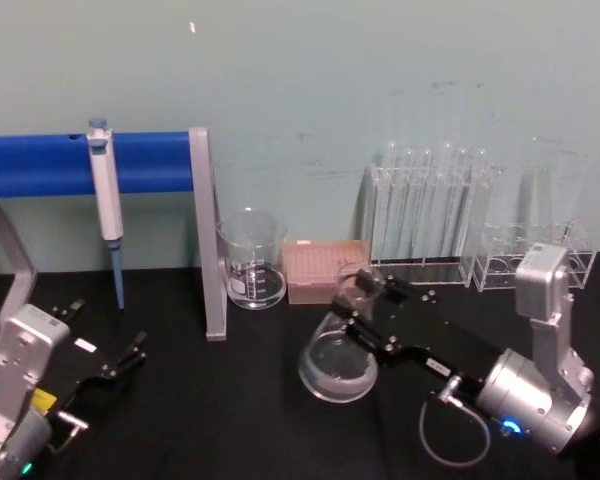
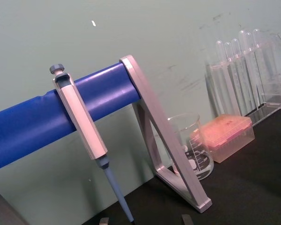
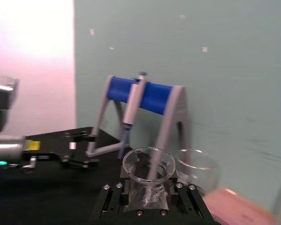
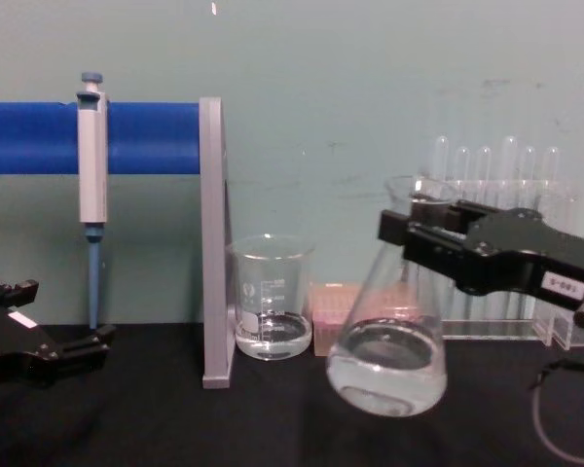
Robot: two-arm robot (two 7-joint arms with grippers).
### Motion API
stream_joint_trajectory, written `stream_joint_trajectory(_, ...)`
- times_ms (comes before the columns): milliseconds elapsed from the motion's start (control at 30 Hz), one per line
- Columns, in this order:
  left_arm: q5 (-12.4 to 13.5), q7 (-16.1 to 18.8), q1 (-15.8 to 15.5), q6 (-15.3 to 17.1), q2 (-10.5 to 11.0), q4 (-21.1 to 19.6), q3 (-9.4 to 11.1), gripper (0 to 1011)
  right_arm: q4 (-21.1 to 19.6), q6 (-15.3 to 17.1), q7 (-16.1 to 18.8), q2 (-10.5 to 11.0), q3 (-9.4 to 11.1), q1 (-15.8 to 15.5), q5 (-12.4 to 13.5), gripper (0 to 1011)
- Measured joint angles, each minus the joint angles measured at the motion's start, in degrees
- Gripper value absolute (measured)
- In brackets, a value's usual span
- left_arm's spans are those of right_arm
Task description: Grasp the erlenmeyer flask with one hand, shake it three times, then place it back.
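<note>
Right claw (image 4: 412, 222) clenched on tilted erlenmeyer flask (image 4: 387, 355) above the bench (image 4: 263, 428).
Clear liquid (image 4: 385, 375) in its base and in the back-edge beaker (image 4: 271, 306); left claw (image 1: 133, 357) gapes at front-left corner.

One erlenmeyer flask (image 4: 387, 362), one beaker (image 4: 271, 304), one pipette (image 4: 91, 165), one pink box (image 1: 325, 268)

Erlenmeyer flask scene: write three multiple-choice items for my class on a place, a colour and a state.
1. Where is the beaker? A) between the grey stand leg and the pink box B) in the test-tube rack C) on the pink box
2. What colour is the stand's bar? A) red B) blue C) yellow
3. How is the erlenmeyer flask? A) upright on the table B) tilted, neck gripped by the right hand C) lying empty
Key: A, it stands between them; B, plainly blue; B, clamped and leaning.
</note>
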Motion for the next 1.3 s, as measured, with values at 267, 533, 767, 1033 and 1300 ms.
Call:
stream_joint_trajectory(267, 0.0, 0.0, 0.0, 0.0, 0.0, 0.0, 0.0, 1001, -0.12, 0.02, 3.12, 0.13, -3.28, 1.21, 1.07, 450)
stream_joint_trajectory(533, 0.0, 0.0, 0.0, 0.0, 0.0, 0.0, 0.0, 1001, -0.33, -0.01, 4.46, 0.48, -5.36, 1.94, 1.98, 450)
stream_joint_trajectory(767, 0.0, 0.0, 0.0, 0.0, 0.0, 0.0, 0.0, 1001, -0.54, -0.22, 4.0, 0.93, -6.1, 2.18, 2.53, 450)
stream_joint_trajectory(1033, 0.0, 0.0, 0.0, 0.0, 0.0, 0.0, 0.0, 1001, -0.61, -0.63, 2.17, 1.36, -5.71, 2.16, 2.65, 450)
stream_joint_trajectory(1300, 0.0, 0.0, 0.0, 0.0, 0.0, 0.0, 0.0, 1001, -0.23, -1.16, -0.87, 1.74, -3.33, 1.62, 2.48, 450)
